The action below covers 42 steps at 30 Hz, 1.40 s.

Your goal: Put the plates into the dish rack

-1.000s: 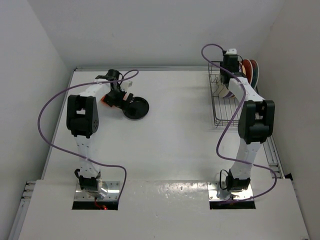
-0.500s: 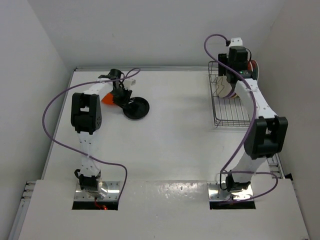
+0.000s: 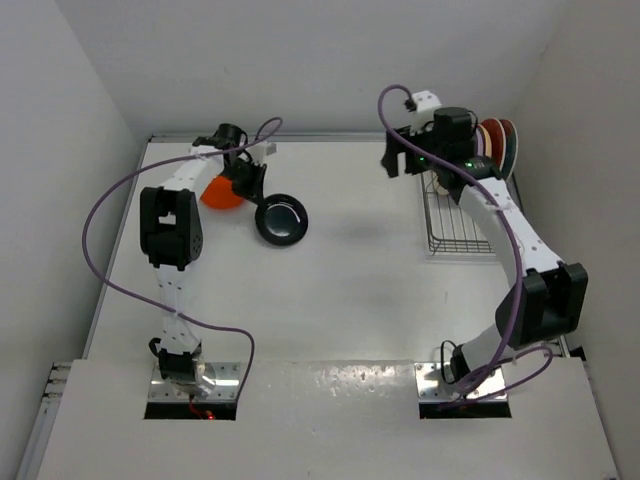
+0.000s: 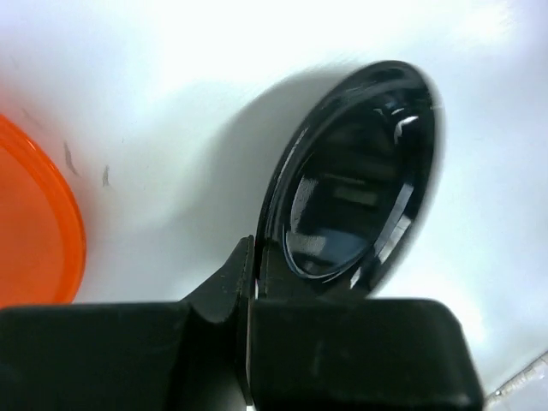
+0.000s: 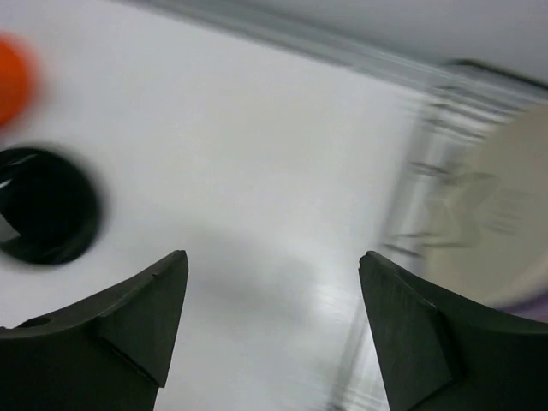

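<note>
My left gripper (image 3: 254, 186) (image 4: 253, 261) is shut on the rim of the small glossy black plate (image 3: 281, 219) (image 4: 360, 184), which tilts above the table at the back left. The small orange plate (image 3: 217, 192) (image 4: 34, 227) lies flat just left of it. My right gripper (image 3: 396, 160) (image 5: 272, 282) hangs open and holds nothing, over the table left of the dish rack (image 3: 455, 228) (image 5: 425, 175). Plain plates (image 3: 500, 140) of several colours stand on edge at the rack's far end. A cream plate (image 5: 501, 214) stands in the rack too. The right wrist view also catches the black plate (image 5: 43, 205) and the orange plate (image 5: 7, 77), blurred.
White walls close in the table at the back and on both sides. A purple cable loops off each arm. The near half of the dish rack shows bare wire.
My left gripper has closed on the black plate's rim and shifted it slightly right, uncovering more of the orange plate. My right arm has swung left, away from the rack, its jaws opening wider.
</note>
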{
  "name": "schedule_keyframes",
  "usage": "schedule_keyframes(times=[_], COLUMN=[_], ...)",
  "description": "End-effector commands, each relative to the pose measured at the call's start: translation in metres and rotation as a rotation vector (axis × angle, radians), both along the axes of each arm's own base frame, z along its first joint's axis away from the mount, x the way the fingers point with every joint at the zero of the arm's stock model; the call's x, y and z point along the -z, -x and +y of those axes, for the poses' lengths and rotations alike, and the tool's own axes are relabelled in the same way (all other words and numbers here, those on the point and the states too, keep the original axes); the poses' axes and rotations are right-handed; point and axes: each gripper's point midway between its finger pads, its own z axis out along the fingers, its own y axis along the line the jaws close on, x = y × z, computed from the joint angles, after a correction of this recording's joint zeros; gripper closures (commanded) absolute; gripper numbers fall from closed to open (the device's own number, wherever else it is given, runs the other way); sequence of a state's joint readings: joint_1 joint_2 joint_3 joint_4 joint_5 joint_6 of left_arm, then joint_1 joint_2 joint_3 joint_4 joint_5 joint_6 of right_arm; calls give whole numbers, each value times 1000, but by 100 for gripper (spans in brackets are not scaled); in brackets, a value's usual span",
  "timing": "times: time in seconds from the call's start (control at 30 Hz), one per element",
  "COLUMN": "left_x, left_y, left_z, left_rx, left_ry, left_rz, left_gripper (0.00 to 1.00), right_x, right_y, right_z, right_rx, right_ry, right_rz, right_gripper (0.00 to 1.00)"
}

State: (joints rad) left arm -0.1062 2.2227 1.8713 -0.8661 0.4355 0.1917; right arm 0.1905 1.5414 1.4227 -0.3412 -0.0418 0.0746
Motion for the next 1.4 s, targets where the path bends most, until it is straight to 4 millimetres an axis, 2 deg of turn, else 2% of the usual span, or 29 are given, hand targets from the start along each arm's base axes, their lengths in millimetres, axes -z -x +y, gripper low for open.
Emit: schedule_keyframes(times=[0.0,0.03,0.1,0.13,0.17,0.23,0.27,0.37,0.53,0.57,0.63,0.67,0.7,0.73,0.8,0.83,0.87,0.9,0.93,0.97,1.03,1.07,1.1,1.13,1.2,1.23,1.3,1.33,1.37], left_x=[-99,-110,-123,-128,-136,-141,-146,-152,-176,-182,-183,-185,-184,-183,-181,-176,-180,-178,-178,-180,-181,-184,-182,-182,-178,-175,-153,-146,-131], left_y=[-5,-6,0,7,14,25,35,51,72,76,75,73,66,63,52,48,46,40,21,17,-6,-20,-31,-36,-41,-43,-43,-41,-39], left_z=[-36,-38,-49,-56,-57,-67,-72,-77,-88,-90,-90,-88,-87,-85,-78,-77,-75,-71,-52,-52,-18,-4,22,40,63,77,102,106,111], left_rx=[132,149,184,217,230,290,316,378,500,518,512,497,481,447,406,393,371,345,236,236,54,-25,-151,-210,-286,-333,-392,-406,-409], left_ry=[141,153,154,160,166,201,214,264,353,377,379,357,340,326,268,255,246,216,145,145,43,3,-94,-146,-229,-258,-316,-317,-326], left_rz=[-201,-229,-255,-258,-263,-260,-247,-227,-267,-274,-276,-288,-302,-293,-304,-298,-300,-307,-333,-351,-371,-405,-415,-427,-434,-432,-386,-366,-334], left_gripper=[100,100,100,100,100,100,100,100,100,100,100,100,100,99,82,67,39,28,0,0,0,0,0,0,0,0,0,0,0], right_x=[36,39,53,54,67,71,81,85,101,108,108,107,100,99,85,84,74,73,54,50,35,26,9,12,-14,-27,-43,-55,-49], right_y=[42,47,46,52,49,49,45,37,39,40,42,46,49,48,47,43,41,31,13,15,2,-12,-22,-29,-41,-48,-57,-55,-58], right_z=[111,128,147,166,175,191,196,209,215,215,217,218,218,215,206,201,197,182,153,152,128,98,79,49,12,-27,-64,-97,-110], right_rx=[-395,-429,-428,-459,-470,-501,-500,-521,-515,-513,-528,-541,-539,-528,-505,-486,-461,-410,-311,-311,-228,-128,-56,51,142,299,389,544,556], right_ry=[-275,-289,-321,-345,-359,-397,-409,-416,-429,-438,-450,-459,-471,-470,-478,-478,-482,-478,-468,-465,-418,-371,-310,-254,-173,-105,18,95,190], right_rz=[204,222,283,295,309,306,322,327,357,374,373,375,368,357,317,297,275,256,181,182,121,76,18,2,-75,-129,-198,-239,-232], right_gripper=[20,18,18,18,18,18,18,18,25,45,70,92,100,100,100,100,100,100,100,100,100,100,100,100,100,100,100,100,100])
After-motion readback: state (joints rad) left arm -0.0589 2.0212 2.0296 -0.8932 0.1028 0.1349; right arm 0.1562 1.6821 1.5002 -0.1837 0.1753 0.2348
